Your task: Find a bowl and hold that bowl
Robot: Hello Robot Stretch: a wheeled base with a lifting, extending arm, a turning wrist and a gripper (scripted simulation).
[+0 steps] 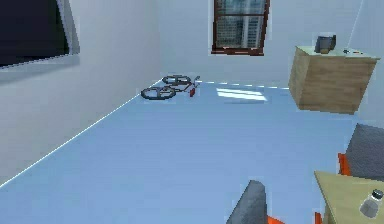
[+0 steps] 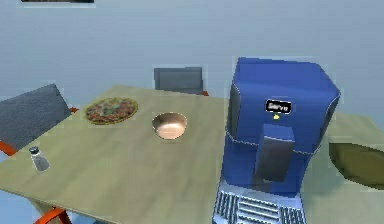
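Arm side view puts the bowl [image 2: 169,125] near the tabletop's [image 2: 130,175] middle, beside the pizza [image 2: 111,110]. We judge it light, stiff and slippery, so take its rim. Gripper's state we cannot tell.

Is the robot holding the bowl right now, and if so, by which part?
No hold on the bowl: it sits on the wooden table between the pizza and the blue coffee machine, nothing touching it. Anything else held cannot be told.

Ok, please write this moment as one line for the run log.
status: bowl in view | bowl: on table, between pizza and blue coffee machine | ahead: bicycle on floor by wall
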